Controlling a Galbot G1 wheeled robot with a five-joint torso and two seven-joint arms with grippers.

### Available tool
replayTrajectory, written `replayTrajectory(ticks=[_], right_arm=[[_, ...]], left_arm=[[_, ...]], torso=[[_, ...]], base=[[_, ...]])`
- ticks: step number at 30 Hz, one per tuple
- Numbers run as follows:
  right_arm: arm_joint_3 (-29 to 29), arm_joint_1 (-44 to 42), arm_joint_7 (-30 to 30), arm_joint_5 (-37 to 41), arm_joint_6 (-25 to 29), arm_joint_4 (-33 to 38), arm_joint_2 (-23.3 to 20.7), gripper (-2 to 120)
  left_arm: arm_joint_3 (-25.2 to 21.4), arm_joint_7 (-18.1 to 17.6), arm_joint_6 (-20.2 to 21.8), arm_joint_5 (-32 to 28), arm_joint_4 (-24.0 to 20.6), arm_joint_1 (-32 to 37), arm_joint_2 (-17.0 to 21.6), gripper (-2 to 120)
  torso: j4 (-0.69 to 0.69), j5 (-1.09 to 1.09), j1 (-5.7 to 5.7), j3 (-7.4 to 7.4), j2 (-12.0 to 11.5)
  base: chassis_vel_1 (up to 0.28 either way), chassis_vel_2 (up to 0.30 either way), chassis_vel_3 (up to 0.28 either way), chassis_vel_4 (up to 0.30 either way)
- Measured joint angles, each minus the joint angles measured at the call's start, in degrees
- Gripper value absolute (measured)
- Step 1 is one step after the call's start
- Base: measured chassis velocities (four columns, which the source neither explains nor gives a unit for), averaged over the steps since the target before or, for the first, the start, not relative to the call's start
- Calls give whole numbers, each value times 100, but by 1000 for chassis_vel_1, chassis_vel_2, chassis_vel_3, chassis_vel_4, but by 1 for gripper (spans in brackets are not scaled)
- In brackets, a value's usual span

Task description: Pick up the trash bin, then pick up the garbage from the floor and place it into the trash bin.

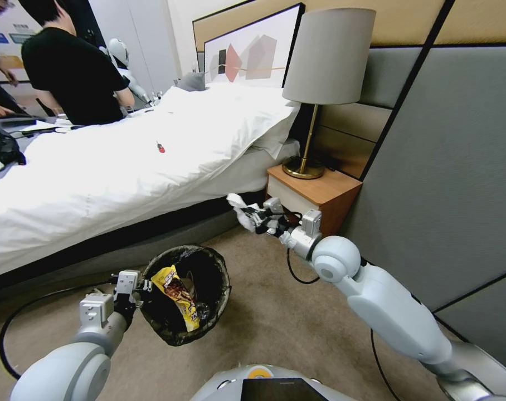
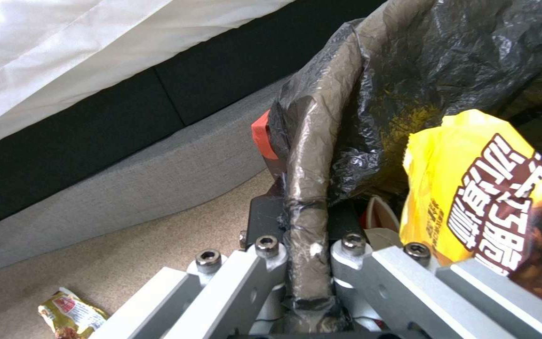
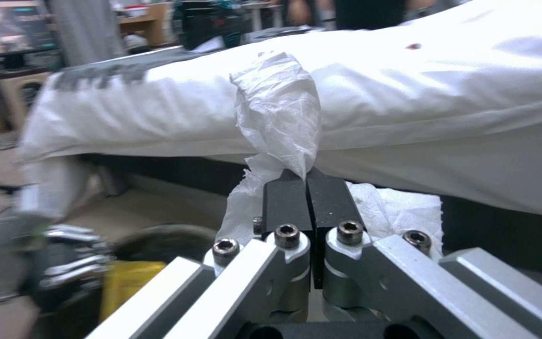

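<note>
My head camera looks forward and down from well back, over both my arms, the carpet (image 1: 275,312) and the bed (image 1: 125,161). My left wrist camera sits right against the bin (image 2: 321,141), facing its bagged rim and the bed's base. My right wrist camera looks along its fingers (image 3: 287,205) at the bed's side. All three views share the bed and bin.

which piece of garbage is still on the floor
The small yellow wrapper lying on the carpet by the bed base. The big yellow snack bag already sits inside the trash bin, and the white tissue is pinched in the right tool.
</note>
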Motion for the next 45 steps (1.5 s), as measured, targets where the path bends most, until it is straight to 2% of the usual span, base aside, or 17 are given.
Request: replayTrajectory(ticks=[12,28,30,32,35,36,39,40,45], right_arm=[[-1070,226,22,206,-53,297,70,0],[-1401,162,209,34,-257,42,38,0],[-1476,133,287,-50,-286,-65,80,10],[-1500,121,340,-77,-291,-104,101,13],[-1546,95,520,-104,-305,-179,154,28],[-1546,95,520,-104,-305,-179,154,28],[-1591,90,567,-162,-306,-254,204,43],[-1591,90,567,-162,-306,-254,204,43],[-1638,69,568,-287,-304,-386,274,62]], left_arm=[[24,3,3,21,0,-29,-8,1],[62,4,5,37,0,-19,-37,1],[69,5,5,38,0,-13,-37,1],[69,6,5,38,0,-9,-37,1],[67,7,5,38,0,-4,-30,1],[67,7,5,38,0,-4,-30,1],[67,7,5,38,0,-5,-29,1],[67,7,5,38,0,-5,-29,1],[47,9,5,34,0,-12,-20,1]], torso=[[0,1,0,0,0],[0,1,0,0,0],[0,0,0,0,0],[0,1,0,0,0],[0,1,0,0,0],[0,1,0,0,0],[0,1,0,0,0],[0,1,0,0,0],[0,1,0,0,0]], base=[[0,0,0,0],[0,0,0,0],[0,0,0,0],[0,0,0,0],[0,0,0,0],[0,0,0,0],[0,0,0,0],[0,0,0,0],[0,0,0,0]])
